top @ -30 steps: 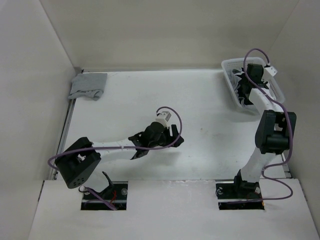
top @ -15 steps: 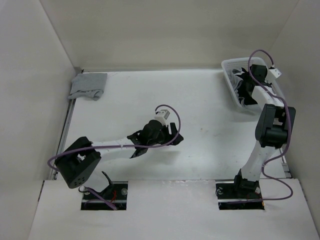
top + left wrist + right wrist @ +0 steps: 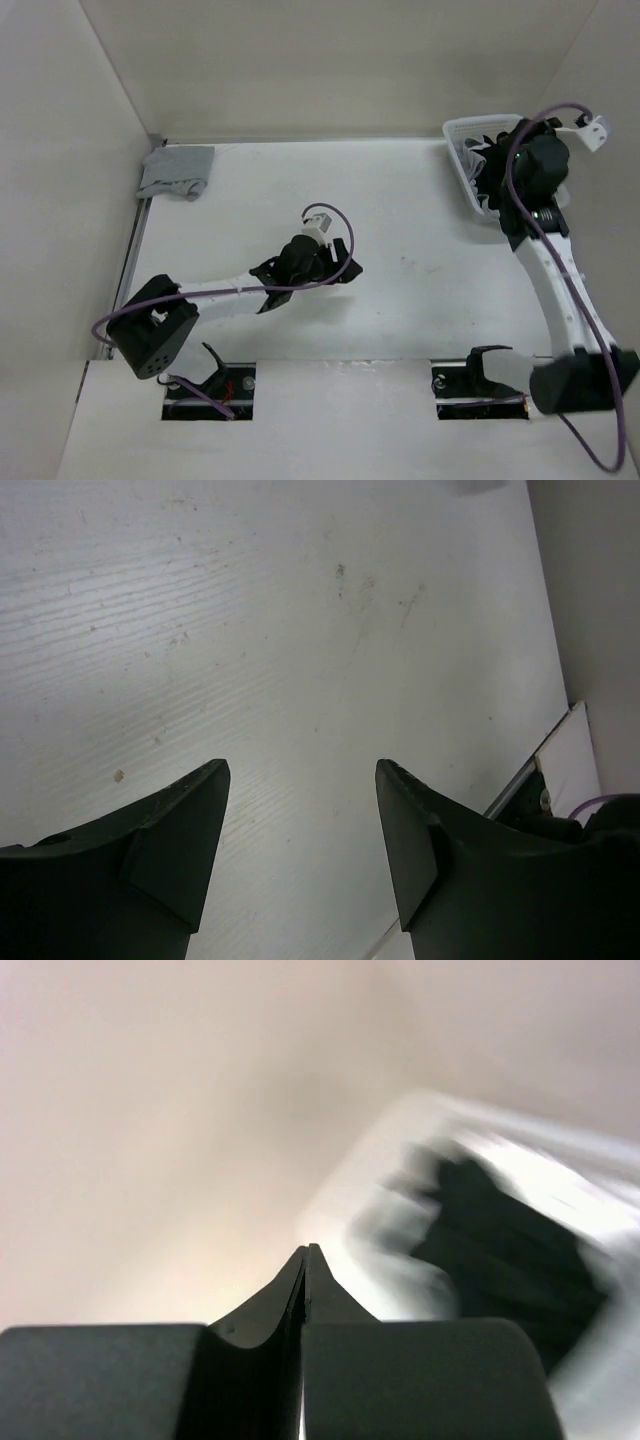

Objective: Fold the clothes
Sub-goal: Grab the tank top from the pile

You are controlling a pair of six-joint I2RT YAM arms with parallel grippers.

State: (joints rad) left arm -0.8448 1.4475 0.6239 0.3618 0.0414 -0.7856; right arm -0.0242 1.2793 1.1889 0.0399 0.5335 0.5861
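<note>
Black clothes (image 3: pixel 482 166) lie bunched in the white basket (image 3: pixel 458 128) at the back right; in the right wrist view they show as a blurred dark mass (image 3: pixel 505 1250). A light-grey garment (image 3: pixel 177 171) lies folded at the back left corner. My right gripper (image 3: pixel 306 1252) is shut with nothing visible between its fingers, and it hangs high above the basket. Its arm (image 3: pixel 555 270) stretches up over the basket's near side. Over the bare middle of the table, my left gripper (image 3: pixel 300 768) (image 3: pixel 338 270) stands open and holds nothing.
White walls close the table in on the left, back and right. A metal rail (image 3: pixel 131 262) runs along the left edge. Purple cables loop off both arms. In the left wrist view the table's edge and the right arm's base (image 3: pixel 570 815) show at the lower right.
The right gripper has shut, and its arm has swung up out of the basket. The left arm has drifted slightly back and left, its gripper still open.
</note>
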